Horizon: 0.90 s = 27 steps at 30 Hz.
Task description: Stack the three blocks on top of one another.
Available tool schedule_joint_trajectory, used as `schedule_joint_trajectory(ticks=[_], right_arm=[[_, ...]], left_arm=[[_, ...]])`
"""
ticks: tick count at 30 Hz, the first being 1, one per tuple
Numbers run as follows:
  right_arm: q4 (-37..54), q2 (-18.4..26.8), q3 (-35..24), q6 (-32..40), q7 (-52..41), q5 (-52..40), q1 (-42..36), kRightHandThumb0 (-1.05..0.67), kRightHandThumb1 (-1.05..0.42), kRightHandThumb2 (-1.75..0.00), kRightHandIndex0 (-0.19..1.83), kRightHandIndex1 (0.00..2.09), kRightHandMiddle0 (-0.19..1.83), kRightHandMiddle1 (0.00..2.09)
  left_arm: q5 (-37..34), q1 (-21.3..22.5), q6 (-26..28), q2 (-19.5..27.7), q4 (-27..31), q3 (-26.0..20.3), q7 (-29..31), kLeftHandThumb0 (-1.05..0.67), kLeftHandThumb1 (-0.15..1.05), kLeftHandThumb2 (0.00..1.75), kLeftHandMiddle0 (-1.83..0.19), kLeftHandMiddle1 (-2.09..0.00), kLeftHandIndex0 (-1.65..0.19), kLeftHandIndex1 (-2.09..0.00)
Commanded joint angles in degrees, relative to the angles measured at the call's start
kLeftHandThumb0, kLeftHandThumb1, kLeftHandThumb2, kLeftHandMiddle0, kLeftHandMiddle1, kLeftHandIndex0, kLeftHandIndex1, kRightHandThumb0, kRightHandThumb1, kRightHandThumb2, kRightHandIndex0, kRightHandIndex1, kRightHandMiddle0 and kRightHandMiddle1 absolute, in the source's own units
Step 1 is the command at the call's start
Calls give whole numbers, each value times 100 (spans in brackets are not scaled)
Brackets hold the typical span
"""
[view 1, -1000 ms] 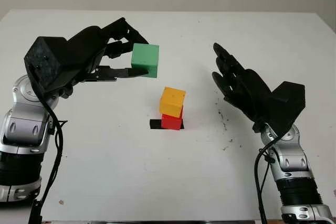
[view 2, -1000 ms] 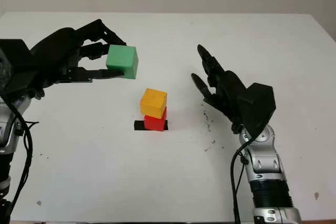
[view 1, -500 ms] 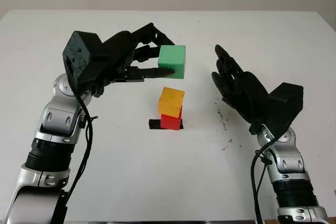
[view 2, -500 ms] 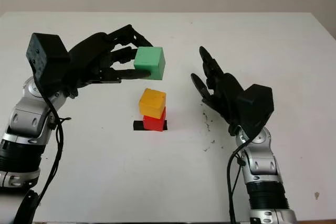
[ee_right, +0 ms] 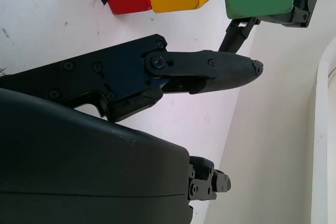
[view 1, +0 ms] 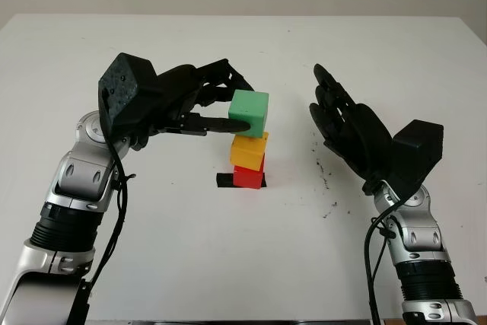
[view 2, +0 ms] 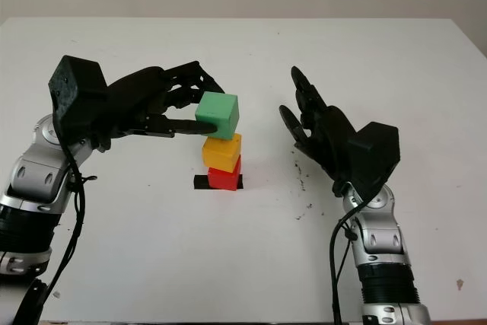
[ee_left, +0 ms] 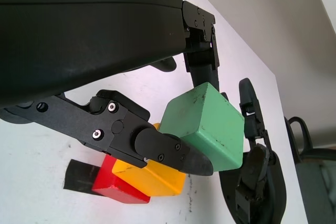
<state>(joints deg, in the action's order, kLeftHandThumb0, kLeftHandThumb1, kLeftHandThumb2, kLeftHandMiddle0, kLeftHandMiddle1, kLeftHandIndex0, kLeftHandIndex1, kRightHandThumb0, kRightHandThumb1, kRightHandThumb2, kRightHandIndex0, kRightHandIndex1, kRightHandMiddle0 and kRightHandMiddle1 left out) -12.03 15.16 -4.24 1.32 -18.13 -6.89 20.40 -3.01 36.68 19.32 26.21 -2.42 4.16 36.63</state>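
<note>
left hand [view 1: 217,108] clamps green block [view 1: 249,112] just above yellow block [view 1: 248,150] | right hand [view 1: 342,123] open, well apart

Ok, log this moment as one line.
left hand: holds green block just above yellow block on red block | right hand: open beside stack

Green block [view 1: 249,112]; yellow block [view 1: 248,151]; red block [view 1: 247,177]; black patch [view 1: 225,180]; white table [view 1: 228,249]; black hands.

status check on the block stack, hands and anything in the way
Left hand shut on green block, just above yellow block stacked on red block. Right hand open, right of stack. Nothing blocking.
</note>
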Motion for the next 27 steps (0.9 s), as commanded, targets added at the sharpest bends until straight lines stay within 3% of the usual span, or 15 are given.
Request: schedule_joint_trajectory(ticks=[1, 10, 27], right_arm=[[17, 10, -46, 3, -32, -48, 21, -73, -105, -39, -14, 5, -7, 5], [0, 62, -1, -58, 23, 109, 19, -74, -105, -40, -13, 6, -6, 6], [4, 14, -45, 17, -8, 9, -18, -74, -105, -38, -14, 5, -7, 5]], left_arm=[[22, -48, -37, 131, 146, 2, 62, -45, 105, 31, -8, -46, -38, -182], [-59, -35, 221, 221, 200, -13, 122, -43, 105, 28, -16, -29, -38, -177], [-61, 0, -79, 108, -23, 78, 152, -44, 105, 30, -19, -20, -35, -181]])
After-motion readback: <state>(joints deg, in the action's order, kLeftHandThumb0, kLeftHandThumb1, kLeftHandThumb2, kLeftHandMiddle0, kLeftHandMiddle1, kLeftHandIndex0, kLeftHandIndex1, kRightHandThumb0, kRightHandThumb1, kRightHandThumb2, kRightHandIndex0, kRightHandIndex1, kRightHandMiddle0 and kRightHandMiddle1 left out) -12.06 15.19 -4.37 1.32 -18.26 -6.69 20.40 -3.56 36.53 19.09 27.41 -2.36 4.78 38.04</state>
